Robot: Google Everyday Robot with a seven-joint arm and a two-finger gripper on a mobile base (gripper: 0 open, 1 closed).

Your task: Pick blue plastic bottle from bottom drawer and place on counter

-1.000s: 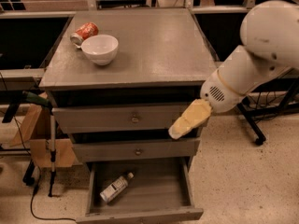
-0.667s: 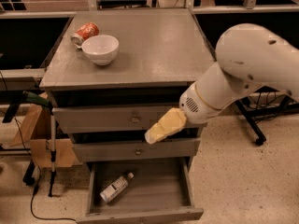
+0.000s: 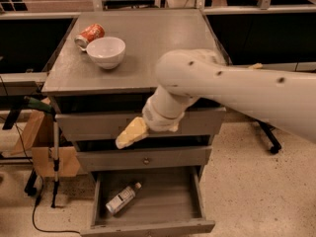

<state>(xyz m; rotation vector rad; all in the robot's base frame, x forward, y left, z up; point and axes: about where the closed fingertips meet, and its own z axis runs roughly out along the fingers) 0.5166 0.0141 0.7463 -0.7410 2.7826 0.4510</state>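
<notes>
The blue plastic bottle [image 3: 121, 198], clear with a white cap and pale label, lies on its side in the left part of the open bottom drawer [image 3: 168, 201]. My gripper [image 3: 130, 134], cream-coloured, hangs in front of the upper drawer fronts, well above the bottle and slightly to its right. It holds nothing that I can see. The white arm reaches in from the right across the cabinet. The counter [image 3: 153, 38] is the grey cabinet top.
A white bowl [image 3: 105, 52] and an orange-red soda can [image 3: 89, 34] on its side sit at the counter's left back. A cardboard box [image 3: 44, 142] and a stand with cables are left of the cabinet. Chair legs [image 3: 269, 139] stand at right.
The arm has swung left and towards the camera; the gripper moved from the cabinet's right front edge to the middle-left of the upper drawer fronts and slightly lower. Bottle, bowl and can have not moved.
</notes>
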